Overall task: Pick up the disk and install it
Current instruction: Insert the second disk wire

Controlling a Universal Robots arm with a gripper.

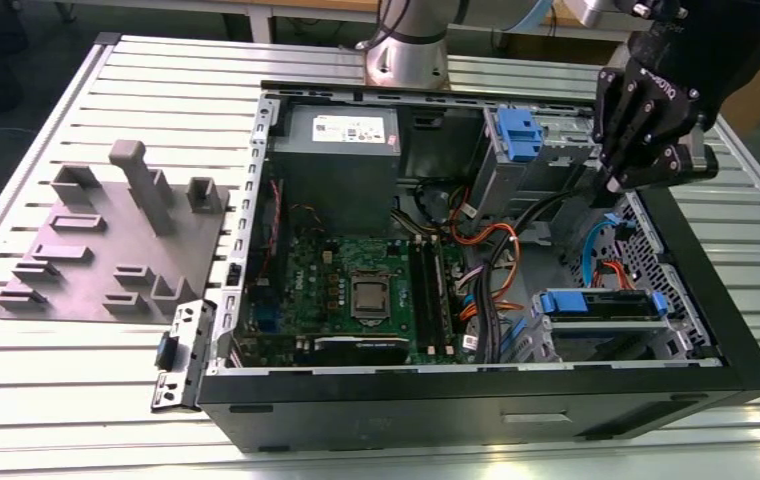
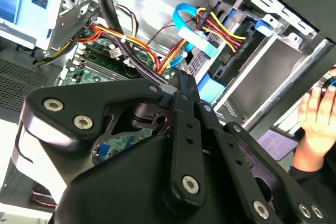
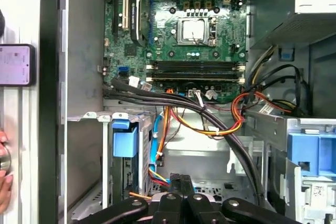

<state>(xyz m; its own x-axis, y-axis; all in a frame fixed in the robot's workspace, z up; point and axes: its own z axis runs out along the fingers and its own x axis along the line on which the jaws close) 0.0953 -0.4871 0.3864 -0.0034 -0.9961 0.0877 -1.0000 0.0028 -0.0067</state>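
Where the black robot gripper (image 1: 616, 183) hangs at 2 o'clock over the open black computer case (image 1: 487, 410) in the exterior view, its fingers (image 3: 174, 187) are pressed together with nothing between them, as both wrist views show. The disk (image 1: 600, 303), a flat drive in a blue plastic carrier, sits in the metal drive cage at 4 o'clock in the case. Only its blue end and upper edge are visible; its label is hidden. In the first wrist view the disk (image 3: 125, 140) stands apart from the fingertips, and a bundle of black cables (image 3: 173, 103) crosses beside the cage. The gripper's links block much of the second wrist view. A person's hand (image 2: 317, 111) is cut off at the frame edge. A grey moulded fixture plate (image 1: 107, 240) lies on the slatted metal desk (image 1: 73, 370) at 9 o'clock.
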